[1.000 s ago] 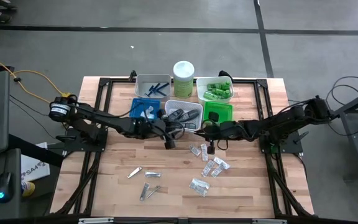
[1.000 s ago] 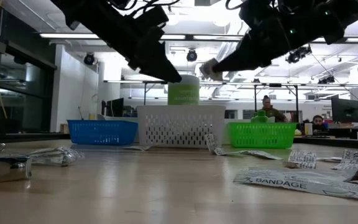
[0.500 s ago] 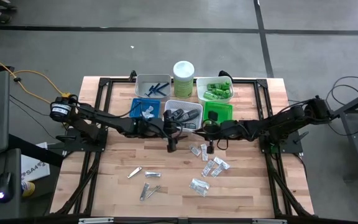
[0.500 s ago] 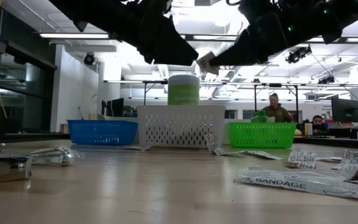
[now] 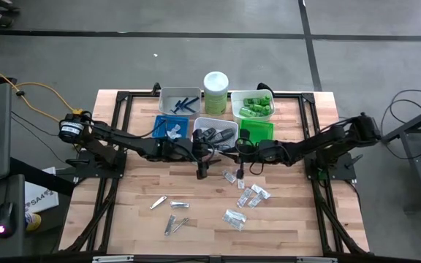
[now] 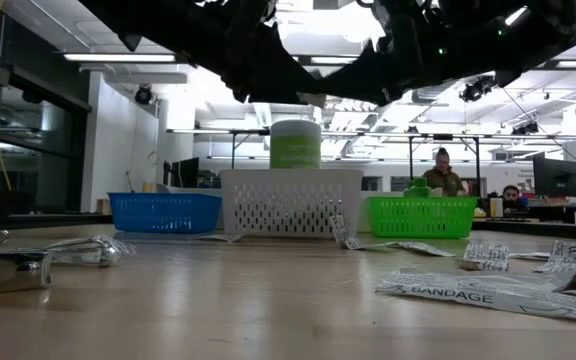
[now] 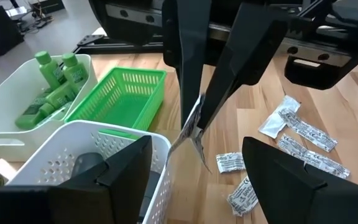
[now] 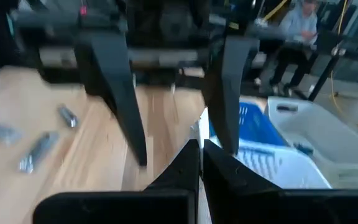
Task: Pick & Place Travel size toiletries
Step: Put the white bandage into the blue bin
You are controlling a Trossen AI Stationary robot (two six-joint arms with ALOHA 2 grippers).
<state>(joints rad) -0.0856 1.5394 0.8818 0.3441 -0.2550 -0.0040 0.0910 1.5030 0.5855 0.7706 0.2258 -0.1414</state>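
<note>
Nearest the table's front edge, silver clippers (image 5: 174, 223) are lying on the wood toward my left side, and loose clear packets (image 5: 250, 196) are lying scattered toward my right, well apart from the clippers. Above the middle of the table I am holding both claws nearly level, close beside each other. My right claw (image 7: 199, 116) is pinching one packet (image 7: 192, 134), fingers pressed together on its upper edge, so the packet is dangling clear of the wood just in front of the white tray (image 5: 229, 124). My left claw (image 5: 202, 172) is hovering next to it with its fingers spread apart and nothing between them. Just behind the claws three trays are sitting in a row: a blue tray (image 5: 161, 124) holding some pale items, the white tray holding dark grey cases (image 5: 213, 134), and a green tray (image 5: 258, 136). In the farthest row a grey tray (image 5: 168, 95) is holding blue razors (image 5: 185, 103), a pale-green canister (image 5: 215, 82) is standing upright, and another white tray (image 5: 234, 98) is holding green tubes (image 5: 254, 106). Beyond the table a person (image 6: 444, 172) is sitting in the room.
</note>
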